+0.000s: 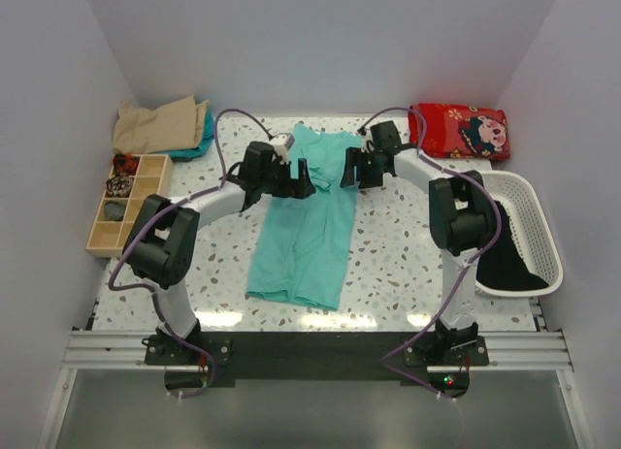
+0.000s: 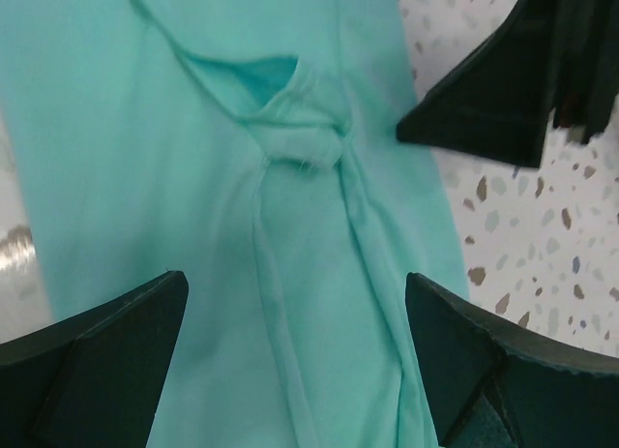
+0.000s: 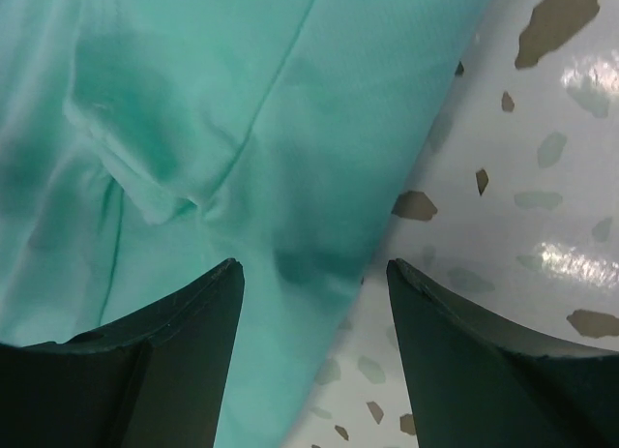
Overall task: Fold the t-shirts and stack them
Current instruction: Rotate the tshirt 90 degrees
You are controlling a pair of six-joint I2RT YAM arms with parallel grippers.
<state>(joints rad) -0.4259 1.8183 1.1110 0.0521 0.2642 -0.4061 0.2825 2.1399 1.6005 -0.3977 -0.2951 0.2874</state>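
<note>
A teal-green t-shirt (image 1: pixel 306 226) lies on the speckled table, folded into a long narrow strip running from the far middle toward the near edge. My left gripper (image 1: pixel 303 180) is open just above the strip's far left part; in the left wrist view (image 2: pixel 295 283) the fabric with a bunched seam knot (image 2: pixel 308 143) lies between its fingers. My right gripper (image 1: pixel 349 171) is open over the strip's far right edge; in the right wrist view (image 3: pixel 314 269) that edge (image 3: pixel 387 245) runs between its fingers. A tan t-shirt (image 1: pixel 160 124) lies folded at the far left. Black fabric (image 1: pixel 505 260) lies in the basket.
A white basket (image 1: pixel 543 226) stands at the right. A red patterned cushion (image 1: pixel 458 129) lies at the far right. A wooden compartment box (image 1: pixel 121 202) with small items sits at the left. Teal cloth (image 1: pixel 204 134) lies under the tan shirt. Right gripper's finger (image 2: pixel 503 90) shows in the left wrist view.
</note>
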